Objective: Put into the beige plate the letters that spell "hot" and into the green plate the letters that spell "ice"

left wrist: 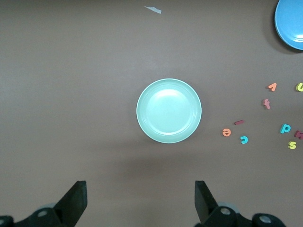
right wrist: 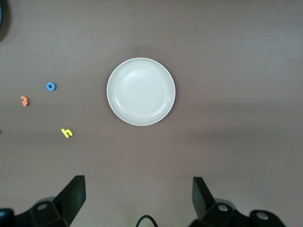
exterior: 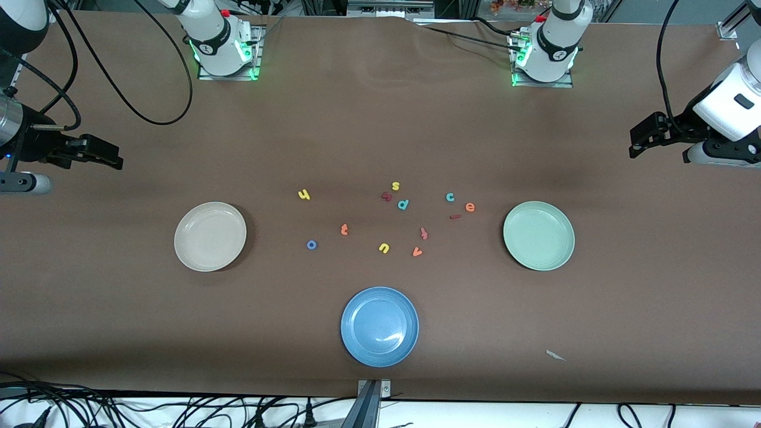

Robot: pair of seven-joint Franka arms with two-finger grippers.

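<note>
We see both arms waiting, left gripper [left wrist: 139, 201] and right gripper [right wrist: 137, 198] wide open, empty. Small foam letters [exterior: 343, 229] lie on the brown table between round beige plate [exterior: 210, 236] and mint-green plate [exterior: 538, 235].

A brown tabletop [exterior: 380, 119] carries three plates: the blue plate [exterior: 379, 326] nearest the front camera, the beige plate [exterior: 210, 236] farther from it toward the right arm's end, and the green plate [exterior: 538, 235] toward the left arm's end. Small foam letters [exterior: 392, 220] lie scattered between them, farther from the camera than the blue plate.
</note>
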